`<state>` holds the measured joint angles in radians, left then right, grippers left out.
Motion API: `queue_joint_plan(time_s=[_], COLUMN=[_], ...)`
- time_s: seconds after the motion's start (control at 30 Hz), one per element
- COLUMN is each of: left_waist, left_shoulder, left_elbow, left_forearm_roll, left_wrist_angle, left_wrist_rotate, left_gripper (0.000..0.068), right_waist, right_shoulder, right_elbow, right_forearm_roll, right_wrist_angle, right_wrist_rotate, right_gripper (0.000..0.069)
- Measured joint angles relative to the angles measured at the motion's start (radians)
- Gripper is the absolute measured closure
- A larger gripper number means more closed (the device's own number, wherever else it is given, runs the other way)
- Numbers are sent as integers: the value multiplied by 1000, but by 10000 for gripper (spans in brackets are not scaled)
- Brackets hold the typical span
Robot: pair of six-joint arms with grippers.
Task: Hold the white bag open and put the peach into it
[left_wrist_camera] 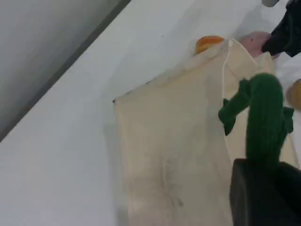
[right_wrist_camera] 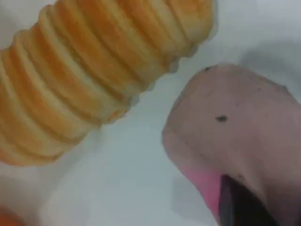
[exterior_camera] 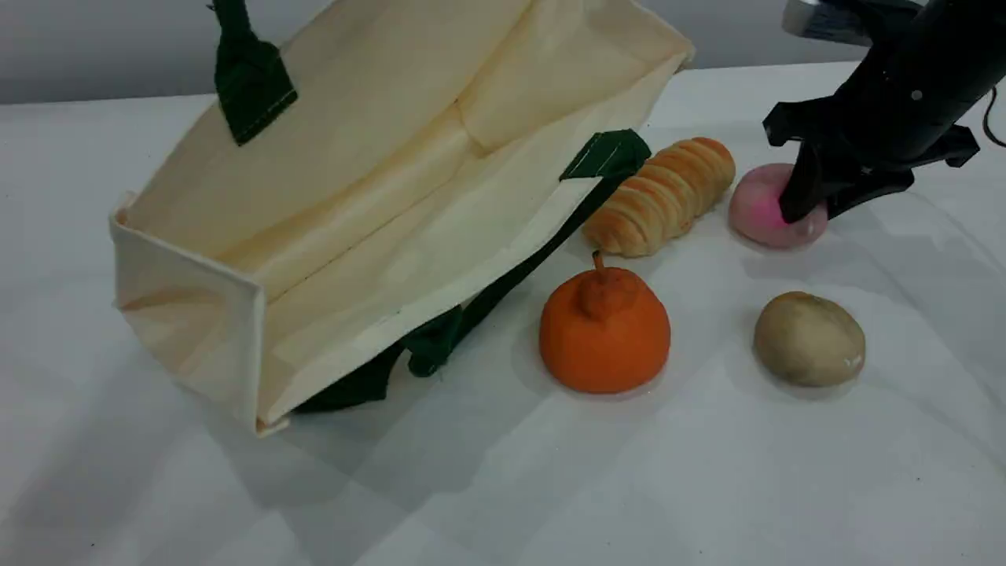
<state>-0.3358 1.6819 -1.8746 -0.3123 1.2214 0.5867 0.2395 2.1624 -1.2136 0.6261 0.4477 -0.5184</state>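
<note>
The white bag (exterior_camera: 377,196) lies tilted on the table with its mouth held open toward the fruit. One dark green handle (exterior_camera: 250,79) runs up out of the scene view's top edge. In the left wrist view my left gripper (left_wrist_camera: 263,172) is shut on that green handle (left_wrist_camera: 265,117), above the bag's cloth (left_wrist_camera: 178,155). The peach (exterior_camera: 758,208), pale pink with a magenta patch, sits at the right. My right gripper (exterior_camera: 813,204) is down over it, fingers shut against its sides. The right wrist view shows the peach (right_wrist_camera: 240,136) close up against a dark fingertip (right_wrist_camera: 240,207).
A ridged bread roll (exterior_camera: 664,196) lies between the bag's mouth and the peach. An orange stemmed fruit (exterior_camera: 603,330) and an olive-brown lump (exterior_camera: 809,338) sit nearer the front. The bag's second green handle (exterior_camera: 440,334) trails under its lower edge.
</note>
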Motion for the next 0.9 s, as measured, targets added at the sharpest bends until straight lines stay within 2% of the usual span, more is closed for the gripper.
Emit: queue_joint_plan(time_s=[0.43, 0.8, 0.9], left_waist=[0, 0, 0], left_shoulder=[0, 0, 0], left_elbow=[0, 0, 0], left_forearm_roll=[2, 6, 10], left_wrist_angle=[0, 0, 0], left_wrist_rotate=[0, 0, 0], left_gripper=[589, 589, 589], right_waist=[0, 0, 0], right_shoulder=[-140, -299, -373], right_elbow=[0, 3, 12], right_forearm_roll=[-55, -392, -427], right_wrist_angle=[83, 219, 219], right_wrist_rotate=[15, 320, 358], right_gripper=[547, 547, 547])
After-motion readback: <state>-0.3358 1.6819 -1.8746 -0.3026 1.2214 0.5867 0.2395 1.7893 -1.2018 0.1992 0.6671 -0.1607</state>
